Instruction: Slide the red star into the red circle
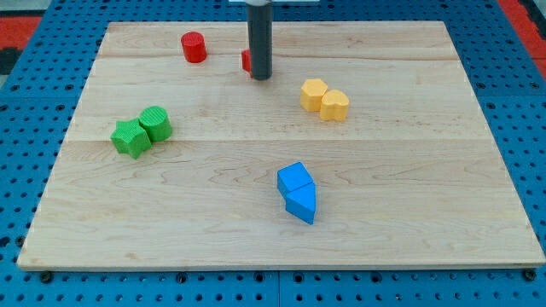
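Item: my tip [260,77] touching red star [246,60], mostly hidden behind rod; red circle [194,47] lies toward view's left; no pincer fitted, so no open/closed state to tell.

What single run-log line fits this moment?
my tip: against red star, mostly hidden behind rod | red circle: apart, view's left | contact star-circle: none yet

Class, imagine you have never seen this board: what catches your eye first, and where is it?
The dark rod near the view's top, my tip almost hiding the red star behind it. The red circle sits to its left. Then the colour pairs: the green blocks left, the yellow blocks right, the blue blocks bottom centre.
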Action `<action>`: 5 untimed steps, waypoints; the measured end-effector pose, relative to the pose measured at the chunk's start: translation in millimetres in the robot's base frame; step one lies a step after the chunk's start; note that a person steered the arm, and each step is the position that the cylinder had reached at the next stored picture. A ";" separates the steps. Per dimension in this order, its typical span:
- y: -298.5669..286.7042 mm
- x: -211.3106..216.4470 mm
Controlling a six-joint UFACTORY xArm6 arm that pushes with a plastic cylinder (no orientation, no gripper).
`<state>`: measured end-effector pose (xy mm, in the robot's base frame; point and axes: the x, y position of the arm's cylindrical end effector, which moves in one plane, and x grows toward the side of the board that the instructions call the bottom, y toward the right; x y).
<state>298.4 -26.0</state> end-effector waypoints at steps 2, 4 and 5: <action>52.6 -19.2; 3.6 -37.3; -27.7 -37.4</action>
